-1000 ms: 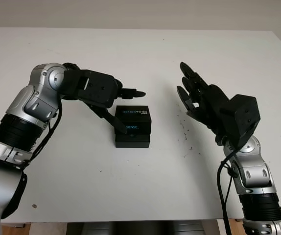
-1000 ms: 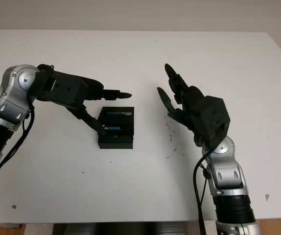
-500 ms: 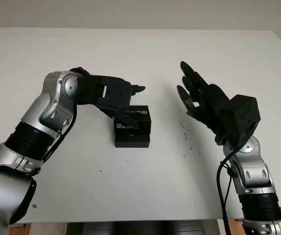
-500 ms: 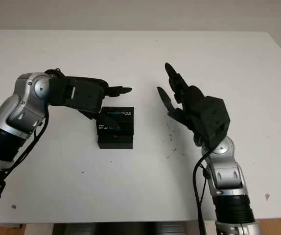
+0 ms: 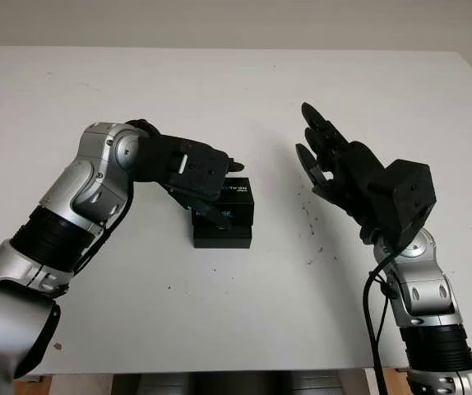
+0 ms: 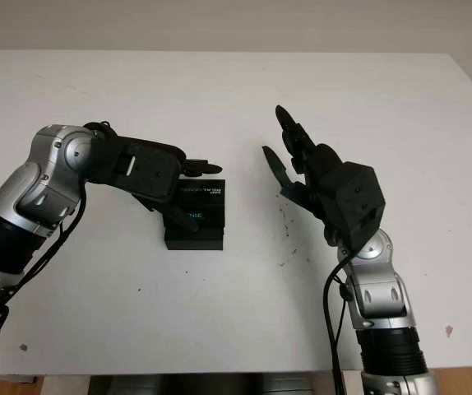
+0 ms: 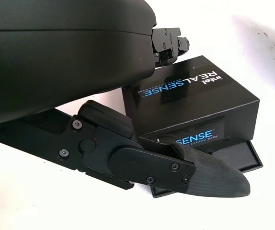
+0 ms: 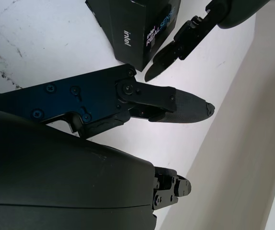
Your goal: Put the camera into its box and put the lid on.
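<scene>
While the lid [image 5: 229, 200] sits askew over the box [image 5: 222, 234] at mid-table, the left hand [image 5: 199, 177] hangs against the lid's left side, fingers uncurled, gripping nothing. Risk: a sideways push slides the lid off. Right hand [image 5: 335, 164]: right of the box, well apart, open.

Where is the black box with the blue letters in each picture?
Left eye view: black cardboard box, table middle, under the left hand.
Right eye view: box middle-left, beside that hand.
Left wrist view: box behind the fingers.
Right wrist view: box at an edge.
Shared landmark: blue lettering.
</scene>
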Controlling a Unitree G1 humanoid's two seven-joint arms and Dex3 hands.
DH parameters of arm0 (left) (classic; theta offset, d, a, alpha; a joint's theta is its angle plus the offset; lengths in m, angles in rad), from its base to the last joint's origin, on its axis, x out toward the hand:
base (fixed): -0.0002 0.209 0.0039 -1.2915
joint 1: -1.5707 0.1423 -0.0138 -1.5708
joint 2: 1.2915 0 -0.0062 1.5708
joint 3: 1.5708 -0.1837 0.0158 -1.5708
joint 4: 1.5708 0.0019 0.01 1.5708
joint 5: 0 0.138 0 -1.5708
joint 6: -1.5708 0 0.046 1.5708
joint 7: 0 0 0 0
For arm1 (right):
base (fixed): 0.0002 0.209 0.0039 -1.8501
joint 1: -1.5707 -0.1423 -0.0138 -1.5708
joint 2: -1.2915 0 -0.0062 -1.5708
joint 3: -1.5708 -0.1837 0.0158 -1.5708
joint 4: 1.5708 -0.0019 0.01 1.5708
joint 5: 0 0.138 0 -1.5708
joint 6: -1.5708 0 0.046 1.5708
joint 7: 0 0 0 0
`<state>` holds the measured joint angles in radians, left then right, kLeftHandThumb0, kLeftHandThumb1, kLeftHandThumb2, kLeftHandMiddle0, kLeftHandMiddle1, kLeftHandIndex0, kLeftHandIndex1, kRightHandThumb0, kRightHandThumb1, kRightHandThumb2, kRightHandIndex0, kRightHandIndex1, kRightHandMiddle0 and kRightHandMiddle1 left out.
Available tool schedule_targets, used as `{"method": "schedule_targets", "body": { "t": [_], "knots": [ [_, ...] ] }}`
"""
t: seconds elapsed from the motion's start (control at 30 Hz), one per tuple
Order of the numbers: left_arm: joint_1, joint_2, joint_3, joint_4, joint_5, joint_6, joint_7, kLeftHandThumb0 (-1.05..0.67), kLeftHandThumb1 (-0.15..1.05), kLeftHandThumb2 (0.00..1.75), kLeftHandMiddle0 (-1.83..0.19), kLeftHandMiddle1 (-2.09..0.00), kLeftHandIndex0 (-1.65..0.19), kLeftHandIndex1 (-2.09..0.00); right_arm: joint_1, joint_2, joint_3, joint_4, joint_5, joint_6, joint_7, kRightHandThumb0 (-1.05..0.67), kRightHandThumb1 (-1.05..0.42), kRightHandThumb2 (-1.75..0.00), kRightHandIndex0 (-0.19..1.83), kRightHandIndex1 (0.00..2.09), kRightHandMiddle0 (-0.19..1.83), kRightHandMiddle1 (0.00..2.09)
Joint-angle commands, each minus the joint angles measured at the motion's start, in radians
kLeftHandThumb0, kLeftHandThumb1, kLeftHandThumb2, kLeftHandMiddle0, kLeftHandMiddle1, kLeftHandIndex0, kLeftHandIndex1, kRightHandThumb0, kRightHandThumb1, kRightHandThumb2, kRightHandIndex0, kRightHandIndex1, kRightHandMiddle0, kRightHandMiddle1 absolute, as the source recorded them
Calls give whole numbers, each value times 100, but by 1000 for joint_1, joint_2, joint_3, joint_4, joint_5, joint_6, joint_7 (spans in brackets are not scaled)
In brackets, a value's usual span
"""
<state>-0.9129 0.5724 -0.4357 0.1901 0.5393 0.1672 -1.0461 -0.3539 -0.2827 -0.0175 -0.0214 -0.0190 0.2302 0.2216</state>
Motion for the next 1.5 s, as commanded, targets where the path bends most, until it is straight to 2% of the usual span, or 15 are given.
{"method": "schedule_targets", "body": {
  "t": [0.0, 0.07, 0.13, 0.2, 0.27, 0.37, 0.5, 0.63, 0.67, 0.73, 0.9, 1.0, 1.17, 1.37, 1.47],
  "knots": [
    [-21, 11, 1, -17, 0, -11, -5, -105, 105, 18, 19, -101, 14, -55, -3, 0, -3, -18, -1, 3, -3, -66, -105, -55, 1, 6, 1, 5],
    [-18, 13, -2, -37, 10, 17, -21, -105, 105, 15, 19, -132, 18, -87, -2, -2, -2, -13, -2, -8, -1, -66, -105, -55, 1, 6, 2, 6],
    [-16, 13, -7, -58, 20, 51, -39, -105, 105, 10, 19, -127, 19, -96, -3, -2, -2, -11, -4, -11, -3, -65, -105, -55, 2, 6, 2, 6],
    [-11, 15, -8, -75, 25, 66, -50, -105, 104, 7, 19, -106, 19, -90, -3, -1, -3, -12, -1, -11, -2, -66, -105, -55, 2, 6, 2, 6],
    [-5, 15, -6, -89, 25, 78, -58, -105, 104, 6, 19, -78, 19, -65, -4, -1, -4, -11, 0, -10, -1, -66, -105, -55, 1, 6, 1, 5],
    [5, 17, -1, -106, 20, 73, -50, -105, 103, 5, 19, -87, 19, -64, -5, -1, -5, -14, 2, -4, 0, -66, -105, -55, 1, 5, 1, 5],
    [36, 20, 12, -99, 9, -10, 29, -101, 103, 5, 18, -161, 19, -114, -5, -1, -4, -7, 3, -16, 1, -66, -105, -55, 1, 5, 1, 5],
    [64, 19, 8, -108, 40, -32, 104, -89, 100, 5, -6, -204, 13, -96, -2, -1, -4, -4, 1, -25, 0, -66, -105, -54, 2, 6, 2, 6],
    [73, 17, 9, -117, 47, -27, 117, -87, 100, 5, 3, -207, 15, -92, 0, -1, -3, -5, -4, -26, -4, -66, -105, -54, 2, 6, 2, 6],
    [89, 14, 12, -129, 53, -25, 138, -83, 99, 5, 14, -189, 18, -92, 1, 0, -3, -7, -3, -24, -5, -65, -105, -54, 3, 6, 2, 6],
    [116, 21, 18, -126, 47, -79, 186, -76, 99, 6, 17, -204, 19, -114, 2, 0, -4, -17, -1, -7, -5, -67, -105, -54, 2, 5, 2, 5],
    [120, 24, 25, -126, 45, -87, 194, -74, 102, 6, 19, -181, 19, -118, 3, -1, -5, -10, 0, -20, -4, -66, -105, -54, 2, 5, 2, 5],
    [129, 20, 40, -143, 34, -64, 192, -69, 102, 5, 16, -188, 19, -107, 1, 1, -5, -4, 1, -24, -5, -65, -105, -54, 2, 6, 2, 6],
    [159, 24, 53, -162, 27, -86, 228, -63, 101, 5, 18, -185, 19, -125, 2, -1, -6, -3, 2, -26, -3, -65, -105, -55, 2, 5, 1, 5],
    [200, 13, 68, -182, 40, -93, 300, -56, 102, 6, 4, -192, 5, -141, 3, 0, -5, -3, 0, -29, -6, -65, -105, -55, 2, 6, 2, 5]
  ]
}}
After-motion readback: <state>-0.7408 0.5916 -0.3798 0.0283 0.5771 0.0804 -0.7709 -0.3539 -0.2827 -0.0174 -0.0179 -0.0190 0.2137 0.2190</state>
